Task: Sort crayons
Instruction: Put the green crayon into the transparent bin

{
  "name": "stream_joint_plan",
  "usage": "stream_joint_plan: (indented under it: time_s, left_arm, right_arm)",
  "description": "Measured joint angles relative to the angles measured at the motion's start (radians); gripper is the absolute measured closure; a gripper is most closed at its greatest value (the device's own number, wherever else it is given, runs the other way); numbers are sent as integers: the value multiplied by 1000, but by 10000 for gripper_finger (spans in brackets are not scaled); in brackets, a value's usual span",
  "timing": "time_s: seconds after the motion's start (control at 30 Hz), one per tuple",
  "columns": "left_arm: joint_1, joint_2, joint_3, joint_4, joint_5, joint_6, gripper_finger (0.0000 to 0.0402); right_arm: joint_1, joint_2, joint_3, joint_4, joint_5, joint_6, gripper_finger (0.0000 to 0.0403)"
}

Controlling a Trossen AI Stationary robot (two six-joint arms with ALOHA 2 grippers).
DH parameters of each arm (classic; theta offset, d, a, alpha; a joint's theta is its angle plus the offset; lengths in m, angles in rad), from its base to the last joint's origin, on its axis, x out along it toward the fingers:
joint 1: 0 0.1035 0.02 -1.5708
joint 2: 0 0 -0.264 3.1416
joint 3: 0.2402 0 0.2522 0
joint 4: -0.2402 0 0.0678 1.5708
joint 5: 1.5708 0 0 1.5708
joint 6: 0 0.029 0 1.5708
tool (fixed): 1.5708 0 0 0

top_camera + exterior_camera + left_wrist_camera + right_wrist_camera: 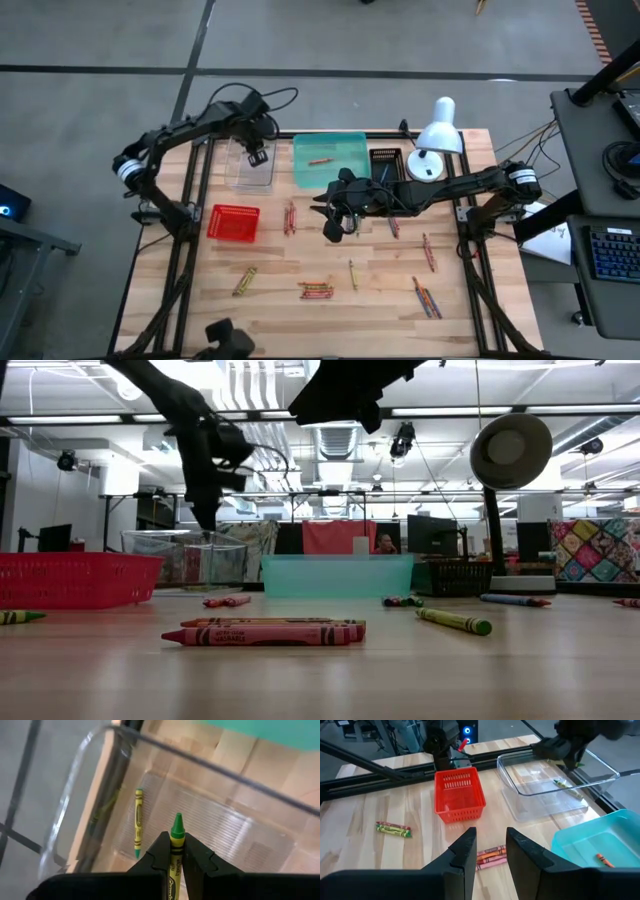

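We see two dark six-joint arms, matte black links, slim and angular. Left arm point(170, 140): pale grey-white band at elbow joint, black cables looping loose near wrist. Right arm point(450, 187): same pale band near elbow joint, bulky black wrist housing. Left end effector point(172, 857): two black wedge-shaped fingers, smooth faces. Right end effector point(490, 852): two broad black fingers, flat inner faces, squared tips. We find no markings legible on either.
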Motion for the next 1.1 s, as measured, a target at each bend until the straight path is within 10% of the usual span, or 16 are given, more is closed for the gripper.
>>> stream_joint_plan:
  time_s: [1.1]
  left_arm:
    - [25, 197, 65, -9, -25, 26, 345]
  right_arm:
    - [0, 1, -5, -3, 0, 6, 299]
